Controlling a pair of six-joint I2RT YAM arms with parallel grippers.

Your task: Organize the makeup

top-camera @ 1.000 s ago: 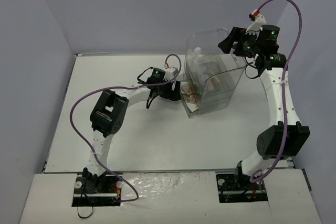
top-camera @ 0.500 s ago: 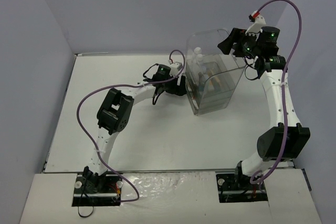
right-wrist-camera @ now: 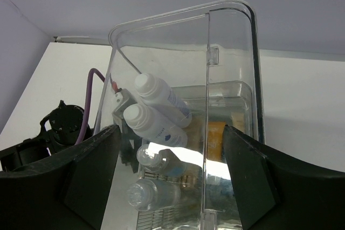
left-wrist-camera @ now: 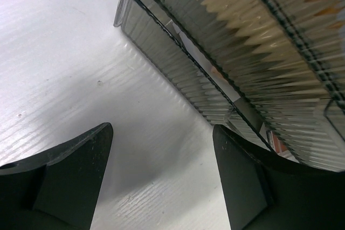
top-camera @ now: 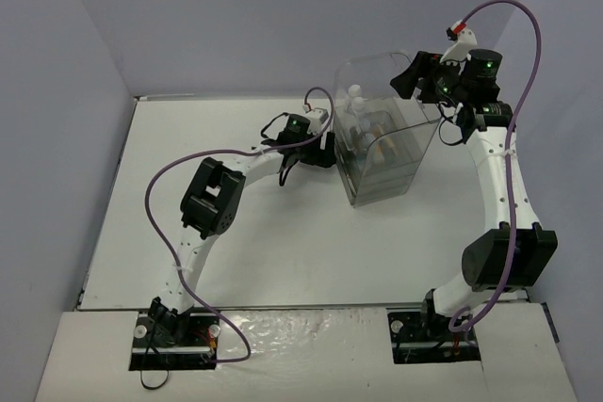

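Observation:
The makeup sits inside the large clear case (top-camera: 384, 143). Two white bottles (right-wrist-camera: 159, 112) stand in its top compartment, also seen from above (top-camera: 356, 101), with an orange flat case (right-wrist-camera: 215, 139) beside them. The case's ribbed drawer front (left-wrist-camera: 215, 74) is pushed nearly in, and beige and orange shapes show blurred through it. My left gripper (top-camera: 327, 150) is open and empty on the table by the drawer front (left-wrist-camera: 161, 133), its right finger (left-wrist-camera: 242, 181) close to it. My right gripper (top-camera: 408, 77) is open above the case's back edge (right-wrist-camera: 170, 133), its fingers either side of the case.
The case stands right of centre on the white table (top-camera: 226, 233). Purple walls close the back and both sides. Purple cables loop from both arms. The left arm's elbow (top-camera: 209, 200) hangs over the table's left half.
The drawer that stuck out of the case's front left, with colourful makeup in it, has slid nearly shut. My left gripper moved right against it. The right arm held still.

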